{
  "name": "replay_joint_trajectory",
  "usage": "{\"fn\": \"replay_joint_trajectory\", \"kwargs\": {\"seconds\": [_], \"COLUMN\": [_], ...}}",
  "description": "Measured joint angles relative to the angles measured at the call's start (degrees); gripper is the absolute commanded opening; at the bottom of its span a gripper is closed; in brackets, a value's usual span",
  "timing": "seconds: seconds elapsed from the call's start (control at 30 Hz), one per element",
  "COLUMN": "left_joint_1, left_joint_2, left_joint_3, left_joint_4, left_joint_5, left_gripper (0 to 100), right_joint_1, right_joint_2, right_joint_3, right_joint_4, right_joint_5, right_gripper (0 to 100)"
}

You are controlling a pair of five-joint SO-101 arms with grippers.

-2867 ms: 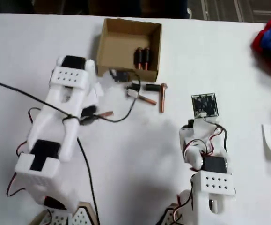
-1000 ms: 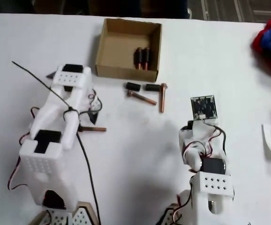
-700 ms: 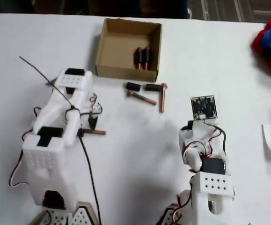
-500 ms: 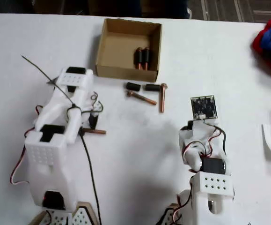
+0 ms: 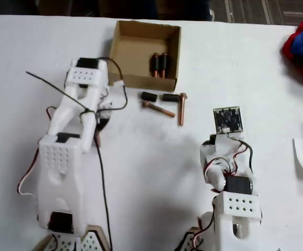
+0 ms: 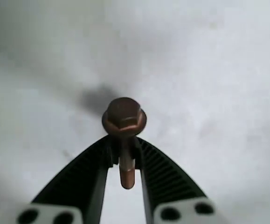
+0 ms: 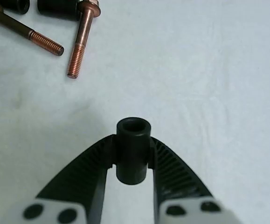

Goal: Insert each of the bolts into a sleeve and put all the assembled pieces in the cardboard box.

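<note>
The white table [image 5: 151, 172] carries the left arm [image 5: 62, 162], stretched toward the cardboard box [image 5: 141, 81], and the right arm [image 5: 235, 201], folded back near its base and well apart from it. The box sits at the far edge with two assembled pieces [image 5: 159, 64] lying side by side inside it. The left gripper [image 6: 124, 150] is clamped on a copper hex-head bolt [image 6: 124, 119], pinching the shank just under the flange. The right gripper [image 7: 132, 158] is closed around a black sleeve [image 7: 133, 149], whose open bore faces its wrist camera. The step in hand looks like mating this pair. Doing it well probably means bringing both grippers over the bare table between the arms and turning the wrists until the shank end and the bore share one axis. The bolt should then feed slowly, since a small tilt would likely jam its tip on the sleeve's rim. The grip sits close under the head, so most of the shank should enter before the fingers get in the way. Two loose bolts [image 5: 159, 109] [image 5: 182, 109] and two loose sleeves [image 5: 149, 96] [image 5: 169, 97] lie just in front of the box, so the mating is best kept clear of them.
</note>
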Motion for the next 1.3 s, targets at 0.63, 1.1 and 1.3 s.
{"fn": "replay_joint_trajectory", "kwargs": {"seconds": [0.63,1.1,1.3], "left_joint_1": [-0.2,0.2,1.9], "left_joint_2": [0.9,6.2,-9.3], "left_joint_3": [4.7,-7.4,-7.8], "left_joint_4": [-8.0,-0.2,0.7], "left_joint_5": [-9.4,-9.3,-9.3], "left_gripper": [13,3,3], "right_joint_1": [0.0,0.0,0.0], "right_joint_2": [0.0,0.0,0.0], "right_joint_3": [0.0,0.0,0.0], "right_joint_4": [0.0,0.0,0.0], "right_joint_5": [0.0,0.0,0.0], "right_gripper": [2.1,2.2,2.2]}}
